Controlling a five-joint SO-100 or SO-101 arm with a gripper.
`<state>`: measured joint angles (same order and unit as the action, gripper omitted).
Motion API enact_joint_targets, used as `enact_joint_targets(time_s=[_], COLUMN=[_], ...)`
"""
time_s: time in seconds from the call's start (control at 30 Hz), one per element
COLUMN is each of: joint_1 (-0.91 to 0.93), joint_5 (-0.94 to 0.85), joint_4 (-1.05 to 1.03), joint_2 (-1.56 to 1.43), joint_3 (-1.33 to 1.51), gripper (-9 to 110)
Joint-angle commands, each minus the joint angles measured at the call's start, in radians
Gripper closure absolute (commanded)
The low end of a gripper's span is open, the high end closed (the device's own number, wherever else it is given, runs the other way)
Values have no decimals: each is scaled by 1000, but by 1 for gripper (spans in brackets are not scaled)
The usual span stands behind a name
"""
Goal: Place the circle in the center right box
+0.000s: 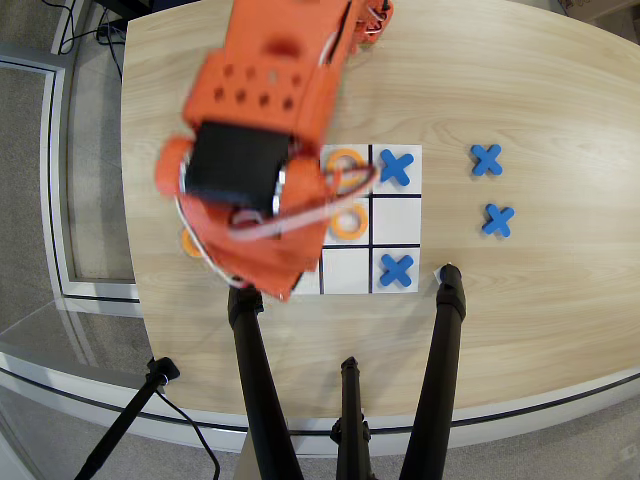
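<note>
in the overhead view the orange arm point(262, 150) was seen raised close to the camera, blurred and covering the left column of the grid sheet point(398, 215); the gripper's fingers were hidden, so its opening and any load could not be told. one orange ring point(349, 222) was seen in the centre cell, another point(344, 160) in the top middle cell. a third ring point(188, 243) was partly hidden on the table point(520, 90). blue crosses point(397, 167) were seen in the right column, whose middle cell point(397, 221) lay bare
</note>
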<state>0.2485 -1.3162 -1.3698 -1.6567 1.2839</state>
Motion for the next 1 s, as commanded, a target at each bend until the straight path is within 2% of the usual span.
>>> enact_joint_targets(time_s=[0.0,0.27,0.5,0.7,0.97], joint_1=[3,-52,-186,-258,-279], joint_5=[-28,-118,-155,-155,-155], joint_4=[-6,167,249,230,181], joint_2=[-210,-732,-1161,-1387,-1531], joint_3=[176,877,1447,1687,1795], gripper=[97,97,97,97,97])
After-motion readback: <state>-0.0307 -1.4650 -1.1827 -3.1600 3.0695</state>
